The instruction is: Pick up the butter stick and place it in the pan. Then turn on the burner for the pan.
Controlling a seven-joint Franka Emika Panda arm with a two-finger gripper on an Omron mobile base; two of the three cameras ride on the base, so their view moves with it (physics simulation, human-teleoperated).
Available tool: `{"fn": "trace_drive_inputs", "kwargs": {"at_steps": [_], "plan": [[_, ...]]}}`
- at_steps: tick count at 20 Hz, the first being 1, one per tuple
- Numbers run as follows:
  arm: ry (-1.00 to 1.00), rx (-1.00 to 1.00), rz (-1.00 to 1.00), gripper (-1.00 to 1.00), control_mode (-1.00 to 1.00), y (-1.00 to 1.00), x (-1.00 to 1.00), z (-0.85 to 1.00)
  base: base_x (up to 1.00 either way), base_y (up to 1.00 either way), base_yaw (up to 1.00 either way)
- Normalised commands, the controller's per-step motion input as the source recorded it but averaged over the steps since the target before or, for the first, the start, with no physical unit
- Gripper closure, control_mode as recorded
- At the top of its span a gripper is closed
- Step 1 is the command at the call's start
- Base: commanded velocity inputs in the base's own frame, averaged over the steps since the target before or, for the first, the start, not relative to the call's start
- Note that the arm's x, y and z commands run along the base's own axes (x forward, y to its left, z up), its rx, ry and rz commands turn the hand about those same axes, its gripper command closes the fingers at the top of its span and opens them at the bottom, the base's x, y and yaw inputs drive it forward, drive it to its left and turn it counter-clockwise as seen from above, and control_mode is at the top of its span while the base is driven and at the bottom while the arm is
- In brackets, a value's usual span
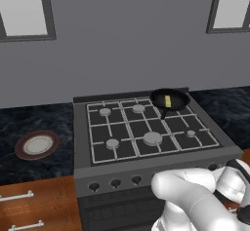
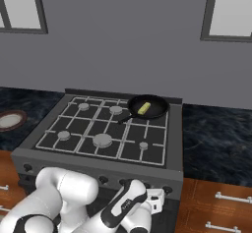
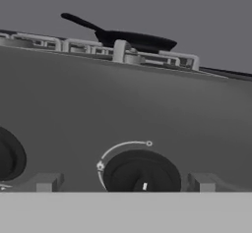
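The black pan (image 1: 169, 99) (image 2: 147, 106) sits on the stove's back right burner, its short handle pointing toward the middle of the stove. The pale-yellow butter stick (image 1: 168, 101) (image 2: 143, 108) lies inside it. In the hand view the pan (image 3: 135, 41) shows edge-on above the stove's front panel. My gripper (image 3: 124, 183) (image 2: 156, 197) is low in front of that panel. It is open, with a round black knob (image 3: 141, 173) between its widely spread fingertips (image 3: 47, 182), which stand apart from the knob.
Another knob (image 3: 7, 156) sits further left on the panel (image 3: 123, 109). A brown-rimmed white plate (image 1: 37, 144) (image 2: 10, 120) rests on the dark counter left of the stove. Wooden drawers (image 2: 216, 207) flank the oven front. More knobs (image 1: 115, 182) line the panel.
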Motion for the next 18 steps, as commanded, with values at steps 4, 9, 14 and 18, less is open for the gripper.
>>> {"fn": "trace_drive_inputs", "kwargs": {"at_steps": [4, 9, 14, 18], "plan": [[0.0, 0.03, 0.0, -1.0, -1.0, 0.0, 0.05, -0.05, 0.0, 0.0, 0.0], [0.0, 0.04, 0.0, 1.0, -1.0, 0.0, 0.04, -0.08, 0.0, 0.0, 0.0], [0.0, 0.02, 0.0, 1.0, -1.0, 0.0, 0.05, -0.02, 0.0, 0.0, 0.0], [-0.04, 0.0, 0.0, 1.0, -1.0, 0.06, 0.0, 0.02, 0.0, 0.0, 0.0]]}}
